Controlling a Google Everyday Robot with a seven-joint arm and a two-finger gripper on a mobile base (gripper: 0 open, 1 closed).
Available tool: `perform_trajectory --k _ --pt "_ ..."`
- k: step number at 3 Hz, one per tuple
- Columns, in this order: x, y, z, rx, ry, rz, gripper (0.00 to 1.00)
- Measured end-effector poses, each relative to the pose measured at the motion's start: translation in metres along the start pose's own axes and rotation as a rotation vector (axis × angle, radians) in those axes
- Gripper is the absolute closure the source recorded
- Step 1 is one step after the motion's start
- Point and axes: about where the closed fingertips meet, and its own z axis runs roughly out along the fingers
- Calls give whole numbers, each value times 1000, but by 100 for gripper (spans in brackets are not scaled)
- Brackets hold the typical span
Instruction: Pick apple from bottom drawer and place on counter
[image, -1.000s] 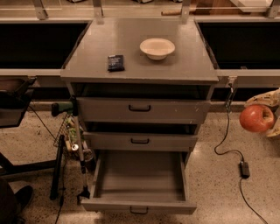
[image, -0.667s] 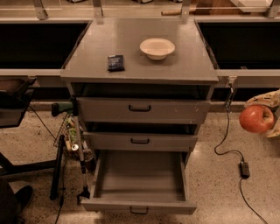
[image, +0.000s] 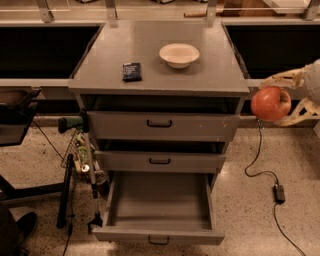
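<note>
The apple (image: 270, 103), red-orange with a paler patch, is held in the air at the right of the cabinet, about level with the counter's front edge. My gripper (image: 281, 99) comes in from the right edge and is shut on the apple, one pale finger above it and one below. The bottom drawer (image: 160, 202) is pulled open and its tray is empty. The counter (image: 210, 70) is the grey cabinet top to the left of the apple.
A cream bowl (image: 179, 54) and a small dark packet (image: 132, 71) sit on the counter. Dark recessed bins flank the cabinet at the left (image: 40, 50) and the right (image: 275, 45). A cable with a black adapter (image: 279, 193) lies on the floor at right. A grabber tool (image: 90, 170) leans at the cabinet's left.
The apple and gripper have risen slightly at the right of the cabinet. Nothing else has moved.
</note>
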Motion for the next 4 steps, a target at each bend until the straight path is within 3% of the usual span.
perform_trajectory --k 1,2,3,4 --pt "-30 -56 6 58 -30 -37 100" --pt "-24 -105 32 78 -30 20 100" --pt "19 -130 61 85 15 174 100" --pt "66 -140 75 99 90 345 100"
